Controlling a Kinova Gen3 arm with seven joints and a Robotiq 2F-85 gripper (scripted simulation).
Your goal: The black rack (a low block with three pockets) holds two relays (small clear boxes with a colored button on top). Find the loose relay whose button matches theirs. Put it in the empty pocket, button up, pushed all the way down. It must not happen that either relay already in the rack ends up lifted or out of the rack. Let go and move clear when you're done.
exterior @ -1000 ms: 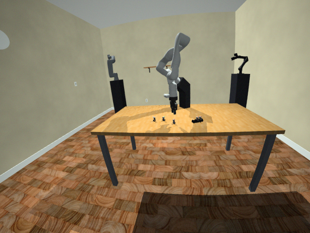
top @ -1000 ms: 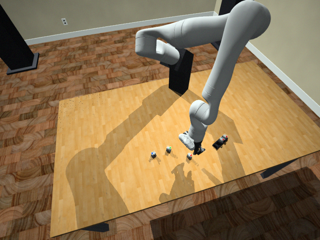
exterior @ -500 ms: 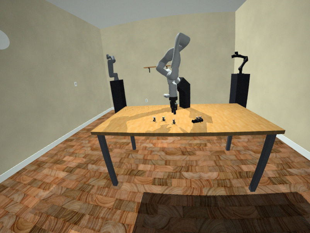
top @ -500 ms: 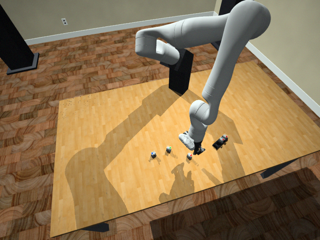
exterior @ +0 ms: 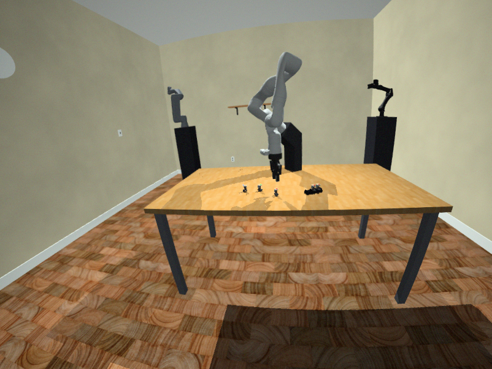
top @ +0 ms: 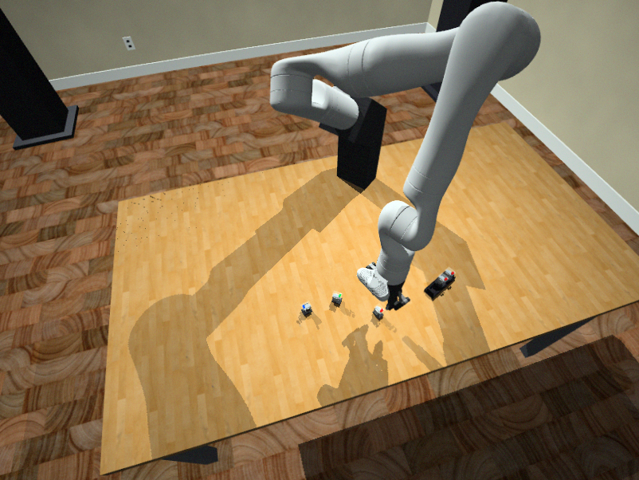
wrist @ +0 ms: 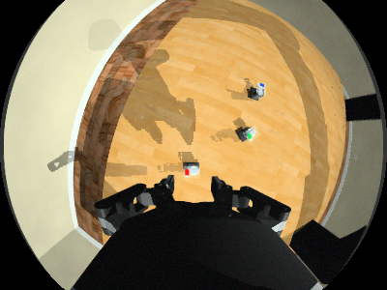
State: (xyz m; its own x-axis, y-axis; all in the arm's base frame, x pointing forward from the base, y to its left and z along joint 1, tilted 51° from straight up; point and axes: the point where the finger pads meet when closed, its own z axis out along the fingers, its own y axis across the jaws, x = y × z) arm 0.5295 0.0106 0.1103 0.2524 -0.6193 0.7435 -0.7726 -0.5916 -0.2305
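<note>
The black rack (top: 432, 291) (exterior: 309, 192) sits on the table's right front part with two red-button relays (top: 442, 279) (exterior: 316, 186) in it. The loose red-button relay (top: 378, 311) (exterior: 275, 192) (wrist: 190, 168) stands upright on the table, left of the rack. My gripper (top: 398, 301) (exterior: 276, 177) (wrist: 193, 183) is open and empty. It hangs above the table, close to the red-button relay; in the wrist view the relay lies just ahead of the fingertips. A green-button relay (top: 337, 297) (exterior: 259, 186) (wrist: 247, 133) and a blue-button relay (top: 306, 308) (exterior: 245, 188) (wrist: 258, 90) stand farther left.
The wooden table (top: 206, 289) (exterior: 357, 190) has its front edge well below the relays in the top view. The arm's black pedestal (top: 361, 149) (exterior: 292, 146) stands at the table's far edge. Other black pedestals (exterior: 186, 151) (exterior: 379, 138) stand off the table.
</note>
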